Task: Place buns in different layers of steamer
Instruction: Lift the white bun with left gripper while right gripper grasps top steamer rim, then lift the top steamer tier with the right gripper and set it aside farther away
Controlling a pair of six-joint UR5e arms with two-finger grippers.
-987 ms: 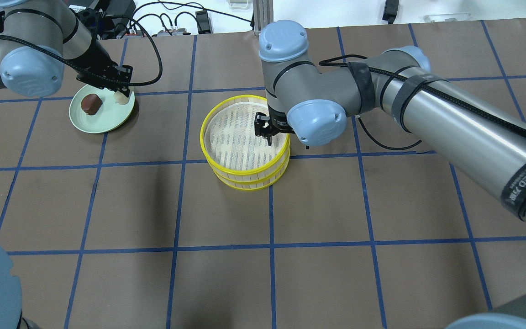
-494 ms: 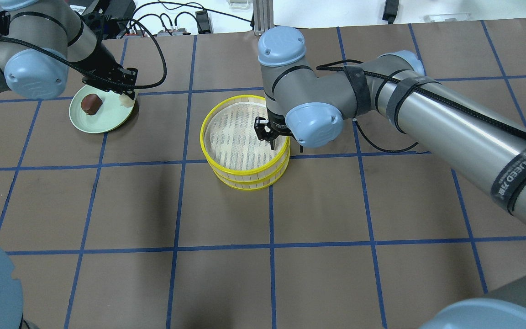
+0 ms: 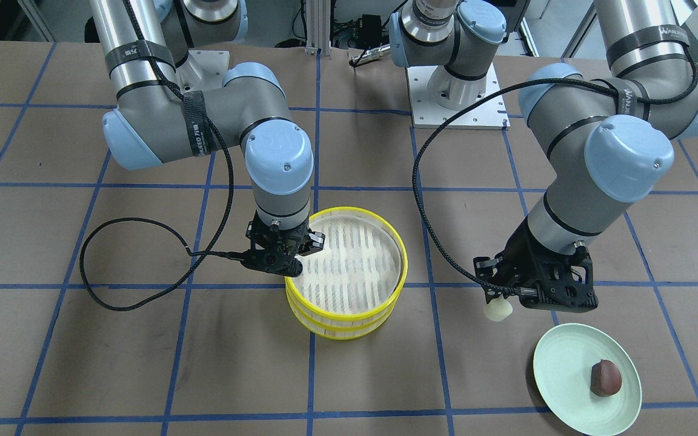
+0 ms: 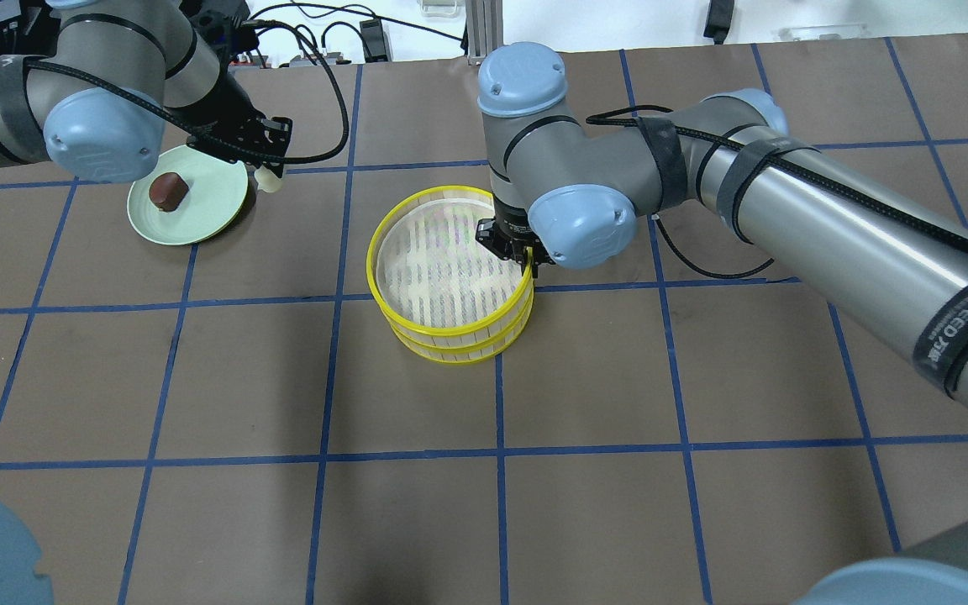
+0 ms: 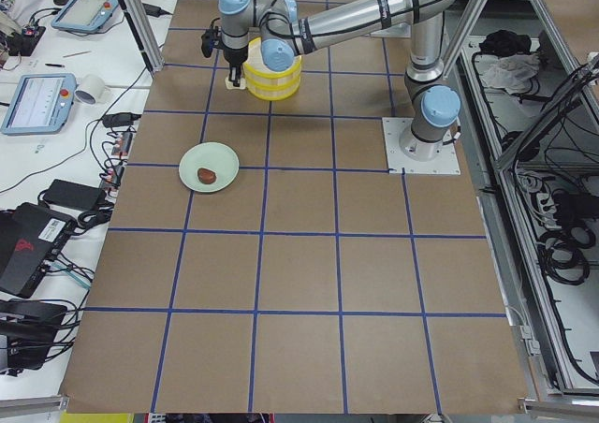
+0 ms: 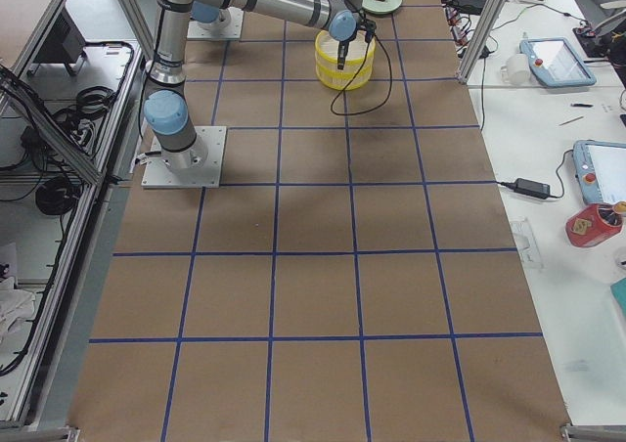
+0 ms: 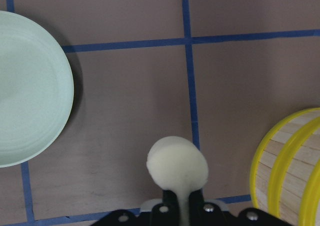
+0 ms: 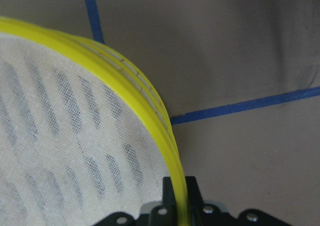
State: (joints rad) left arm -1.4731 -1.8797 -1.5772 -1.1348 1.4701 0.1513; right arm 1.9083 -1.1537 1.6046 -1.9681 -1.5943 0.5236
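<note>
**White bun off the plate, top tier in the grip**

At the far left corner of the tabletop [image 4: 198,378] the pale green plate [image 4: 207,210] now keeps only the dark brown bun [image 4: 168,191]. A second ago the left gripper [image 4: 267,172] was down at the plate's rim. It has since come away over bare tabletop just beside the plate, its fingers clamped on the cream-white bun [image 7: 177,167], which hangs clear of everything.

Toward the middle of the tabletop stands the steamer [image 3: 343,322]. The right gripper [image 8: 181,198] hovered at the rim on the side toward the tabletop's right edge. Now its fingers are pinched on the yellow rim of the top tier [image 4: 434,260], one inside and one outside, and that tier sits squarely on the lower tier. To my eye the top tier is about to be lifted off so the white bun can go below.

The top tier's liner is bare, and the lower tier's floor is covered by it. Whether the grip on the rim is firm yet I cannot tell. The overhead view hides the right fingertips behind the wrist, and both side views are too small to help
</note>
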